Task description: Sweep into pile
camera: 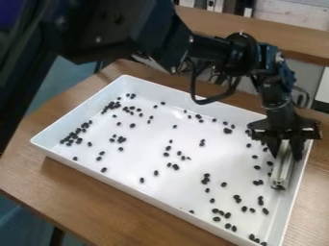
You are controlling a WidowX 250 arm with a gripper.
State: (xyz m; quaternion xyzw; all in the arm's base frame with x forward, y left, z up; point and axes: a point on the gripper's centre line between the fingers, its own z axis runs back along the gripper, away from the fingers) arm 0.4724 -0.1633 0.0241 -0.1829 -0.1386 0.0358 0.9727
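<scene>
At the right end of the white tray [154, 193], my gripper [287, 149] points down, shut on a pale metal bar [281, 170]. The bar hangs below the fingers along the inner right side, its lower end close to the tray floor. Small black beans lie scattered over the tray, with a denser band [74, 134] along the left side and loose groups [225, 214] near the lower right. Some beans lie just left of the bar.
The tray's raised walls surround the beans on a wooden table [77, 197]. My arm crosses above the tray's back edge from the upper left. Another wooden surface [257, 36] is behind.
</scene>
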